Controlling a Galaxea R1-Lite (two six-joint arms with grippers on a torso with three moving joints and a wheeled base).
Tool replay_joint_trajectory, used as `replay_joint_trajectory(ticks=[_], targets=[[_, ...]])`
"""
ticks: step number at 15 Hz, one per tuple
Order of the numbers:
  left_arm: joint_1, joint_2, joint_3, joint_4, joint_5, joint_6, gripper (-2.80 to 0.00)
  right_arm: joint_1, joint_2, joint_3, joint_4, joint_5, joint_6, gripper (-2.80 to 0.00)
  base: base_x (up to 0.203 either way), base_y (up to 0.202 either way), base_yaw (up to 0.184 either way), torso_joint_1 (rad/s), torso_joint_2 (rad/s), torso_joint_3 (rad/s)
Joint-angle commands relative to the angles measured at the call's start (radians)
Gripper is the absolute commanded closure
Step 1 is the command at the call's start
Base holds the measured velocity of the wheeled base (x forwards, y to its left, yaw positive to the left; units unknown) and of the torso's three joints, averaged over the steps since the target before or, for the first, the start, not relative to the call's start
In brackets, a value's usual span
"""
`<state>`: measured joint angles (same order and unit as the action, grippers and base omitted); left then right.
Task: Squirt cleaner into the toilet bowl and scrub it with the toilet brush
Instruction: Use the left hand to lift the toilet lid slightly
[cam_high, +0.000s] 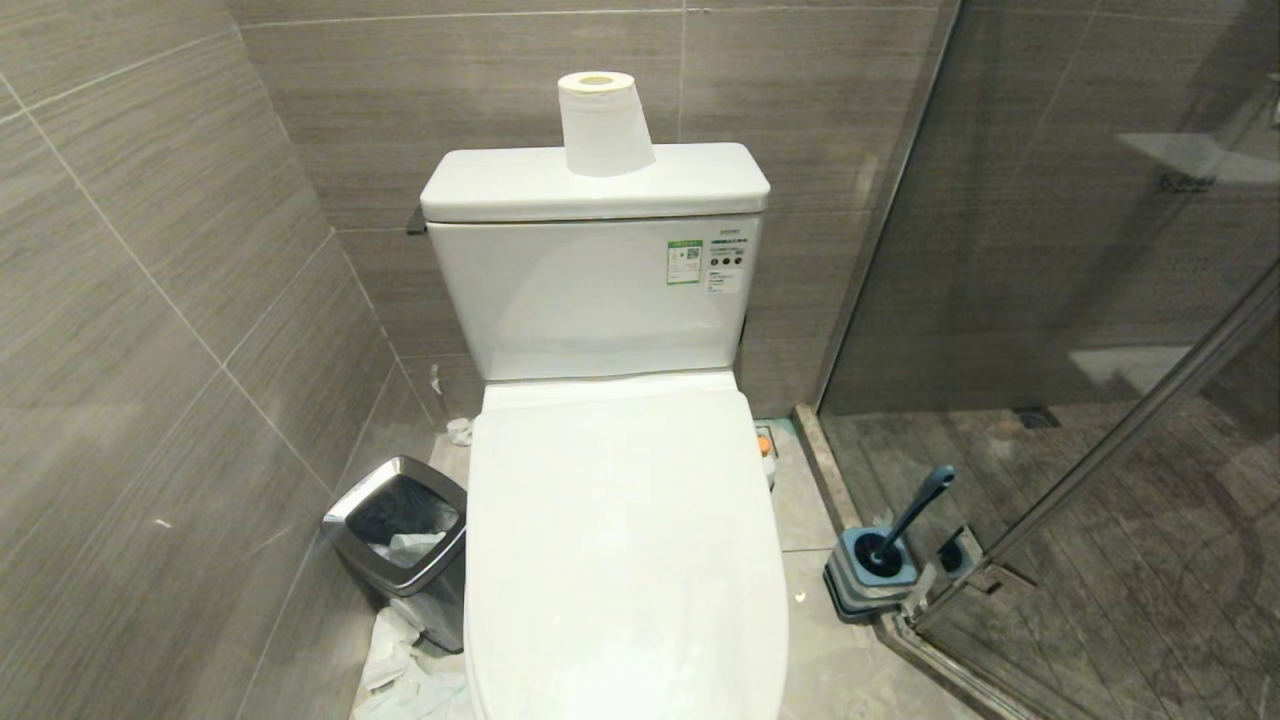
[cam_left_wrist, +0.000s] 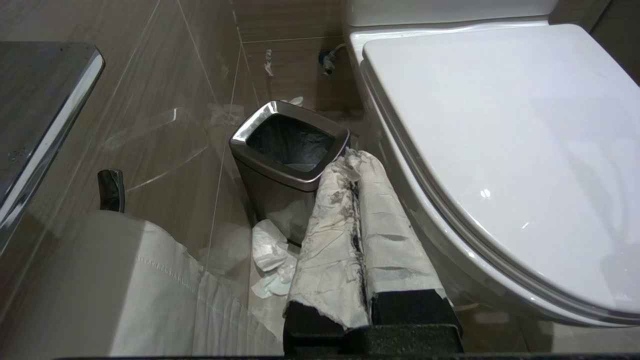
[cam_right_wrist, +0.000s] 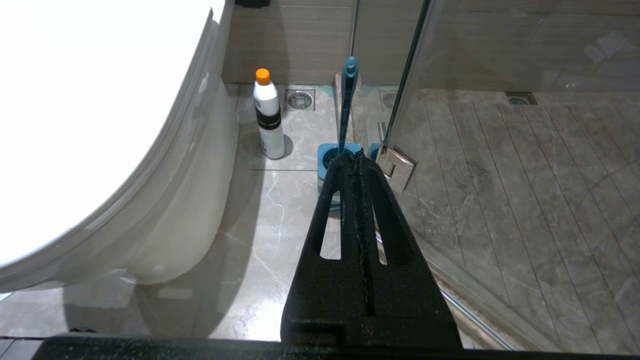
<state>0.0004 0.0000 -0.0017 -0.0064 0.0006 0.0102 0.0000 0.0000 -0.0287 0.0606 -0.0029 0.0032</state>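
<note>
Both end effectors closed, empty: left end effector, right end effector. Cleaner on floor: light, rigid, slippery; grasp mid-body

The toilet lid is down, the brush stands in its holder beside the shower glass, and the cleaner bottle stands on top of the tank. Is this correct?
Not quite. The cleaner bottle stands on the floor beside the toilet, as the right wrist view shows. On the tank stands a toilet-paper roll. The lid is down, and the brush stands in its holder by the shower glass.
</note>
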Motion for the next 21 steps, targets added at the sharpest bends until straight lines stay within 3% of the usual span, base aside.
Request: replay_joint_trajectory(ticks=[1, 6, 11, 14, 18, 21], targets=[[0.001, 0.002, -0.001, 0.003, 0.001, 0.002, 0.0, 0.0, 0.002, 0.0, 0.001, 0.0, 0.0, 0.0, 0.0, 0.0, 0.0, 0.0, 0.0, 0.0], [0.0, 0.002, -0.024, 0.006, -0.017, 0.037, 0.0, 0.0, 0.002, 0.0, 0.001, 0.0, 0.0, 0.0, 0.0, 0.0, 0.0, 0.0, 0.0, 0.0], [-0.002, 0.108, -0.223, 0.15, -0.083, 0.084, 0.0, 0.0, 0.002, 0.0, 0.001, 0.0, 0.0, 0.0, 0.0, 0.0, 0.0, 0.0, 0.0, 0.0], [-0.025, 0.378, -0.384, 0.171, -0.089, 0.091, 0.0, 0.0, 0.002, 0.0, 0.001, 0.0, 0.0, 0.0, 0.0, 0.0, 0.0, 0.0, 0.0, 0.0], [-0.039, 0.854, -0.767, 0.119, -0.093, 0.087, 0.0, 0.0, 0.002, 0.0, 0.001, 0.0, 0.0, 0.0, 0.0, 0.0, 0.0, 0.0, 0.0, 0.0], [-0.044, 1.123, -1.013, 0.026, -0.096, 0.064, 0.0, 0.0, 0.002, 0.001, 0.001, 0.0, 0.0, 0.0, 0.0, 0.0, 0.0, 0.0, 0.0, 0.0]])
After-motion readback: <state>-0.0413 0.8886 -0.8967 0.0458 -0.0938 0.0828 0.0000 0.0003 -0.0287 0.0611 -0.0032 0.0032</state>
